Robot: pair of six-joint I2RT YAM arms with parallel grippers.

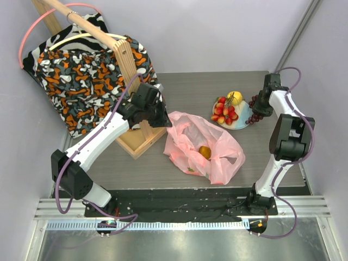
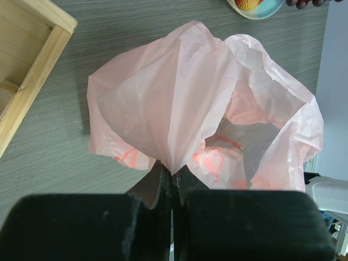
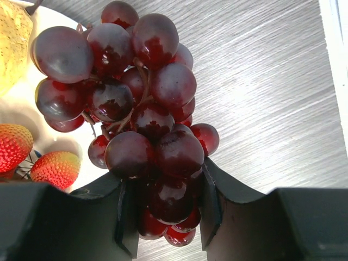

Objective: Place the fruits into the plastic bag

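Right gripper (image 3: 163, 217) clamps the grape bunch (image 3: 147, 109) at the plate (image 2: 269, 8); left gripper (image 2: 173, 179) pinches the plastic bag (image 2: 179, 98) rim. Orange fruit (image 1: 204, 152) bagged; strawberries (image 1: 224, 111), pear (image 1: 235, 98) not yet.

Grey wood-grain table (image 1: 190, 89) — pink plastic bag (image 1: 185, 128) at centre, pale blue plate (image 1: 242, 123) at two o'clock, wooden frame base (image 1: 142, 142) at nine.

The left arm (image 1: 103, 136) and right arm (image 1: 281, 103) share one build: smooth white shell links between chunky matte-black joint housings (image 1: 288, 142). A thin purple cable (image 1: 292, 68) loops loosely along each. The left tool (image 2: 172, 173) has blocky matte-black fingers. The right tool (image 3: 163, 204) matches it, with flat dark inner pads (image 3: 211, 201).
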